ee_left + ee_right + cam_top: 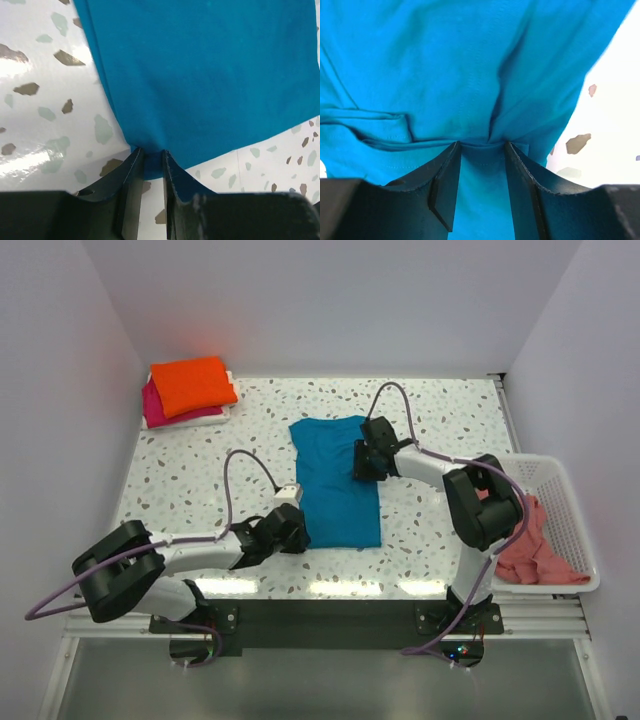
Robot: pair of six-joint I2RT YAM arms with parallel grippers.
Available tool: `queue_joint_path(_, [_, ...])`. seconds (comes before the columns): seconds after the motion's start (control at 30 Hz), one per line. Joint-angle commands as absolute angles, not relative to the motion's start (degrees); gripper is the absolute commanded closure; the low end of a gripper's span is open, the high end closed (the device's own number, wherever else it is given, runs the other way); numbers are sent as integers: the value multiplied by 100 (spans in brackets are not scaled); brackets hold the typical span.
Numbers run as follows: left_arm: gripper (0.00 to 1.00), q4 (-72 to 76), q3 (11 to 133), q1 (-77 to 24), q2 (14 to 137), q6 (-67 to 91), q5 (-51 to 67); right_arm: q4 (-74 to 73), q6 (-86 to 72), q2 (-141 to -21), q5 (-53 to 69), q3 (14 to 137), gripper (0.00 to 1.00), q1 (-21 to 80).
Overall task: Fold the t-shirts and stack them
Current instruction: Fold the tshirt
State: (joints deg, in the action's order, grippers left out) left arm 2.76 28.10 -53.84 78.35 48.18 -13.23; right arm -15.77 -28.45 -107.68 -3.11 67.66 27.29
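Observation:
A teal t-shirt [338, 485] lies flat, folded into a long strip, mid-table. My left gripper [298, 530] sits at its near left corner, and in the left wrist view its jaws [152, 152] are part open at that corner of teal cloth [210, 75]. My right gripper [362, 462] is at the strip's right edge. Its jaws [482, 145] are opening over a bunched fold of the teal cloth [445, 65] near a hem. A folded orange t-shirt [192, 383] lies on a magenta one [155, 410] at the far left corner. A salmon t-shirt [530, 550] lies crumpled in the basket.
The white mesh basket [563, 478] stands off the table's right edge beside the right arm. White walls close in on the left, back and right of the speckled table [200, 470].

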Motion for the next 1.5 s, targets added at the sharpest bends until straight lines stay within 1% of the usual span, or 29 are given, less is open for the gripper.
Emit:
queue_joint_path(0.0, [74,-580,2777,-5599,7858,5212,-1485,-1819,-2759,-10855,-359,6750,56,2839])
queue_joint_path(0.03, [74,-624,2769,-5599,7788,5238,-1529,-1889,-2786,-10750,-413,6715,55,2830])
queue_joint_path(0.13, [71,-913,2865,-5590,7445,5203,-1634,-2143,-2865,-10197,-771,6557,48,2830])
queue_joint_path(0.17, [69,-1140,2926,-5590,7357,5160,-1661,-2205,-2883,-9812,-834,6513,44,2830])
queue_joint_path(0.2, [64,-1247,3049,-5590,7165,5133,-1687,-2276,-2926,-9626,-896,6434,37,2821])
queue_joint_path(0.23, [60,-1352,3093,-5590,7067,5107,-1687,-2416,-2953,-9450,-1018,6390,34,2821])
queue_joint_path(0.27, [57,-1501,3163,-5590,6953,5072,-1687,-2478,-3005,-9048,-1046,6346,32,2830])
queue_joint_path(0.3, [51,-1564,3173,-5590,6752,5071,-1687,-2531,-3041,-8861,-1046,6215,30,2821])
queue_joint_path(0.33, [48,-1599,3164,-5581,6672,5080,-1609,-2601,-3076,-8642,-1037,6118,30,2821])
queue_joint_path(0.4, [44,-1591,3094,-5555,6513,5071,-1460,-2610,-3216,-8107,-827,5733,31,2830])
queue_joint_path(0.5, [43,-1538,3024,-5537,6452,5133,-1196,-2549,-3401,-7701,-441,5110,34,2830])
queue_joint_path(0.53, [43,-1434,2936,-5537,6425,5150,-1134,-2488,-3541,-7482,-213,4758,39,2830])
queue_joint_path(0.57, [42,-1389,2892,-5520,6390,5159,-1125,-2453,-3542,-7358,-211,4755,41,2839])
queue_joint_path(0.63, [41,-1284,2795,-5406,6390,5150,-986,-2312,-3778,-7042,-18,4256,43,2848])
queue_joint_path(0.77, [40,-670,2409,-5054,6372,5045,-458,-2197,-4174,-6663,229,3605,43,3006])
queue_joint_path(0.97, [38,-422,2224,-4869,6451,4939,-211,-1978,-4534,-6460,421,3147,43,3181])
queue_joint_path(1.2, [41,-281,1987,-4729,6469,5010,-97,-1618,-4913,-6521,483,2857,43,3541])
queue_joint_path(1.37, [45,-246,1855,-4720,6513,5054,-79,-1591,-5071,-6425,431,2550,50,3647])
queue_joint_path(1.47, [47,-220,1793,-4720,6565,5054,-79,-1600,-5141,-6284,387,2330,52,3656])
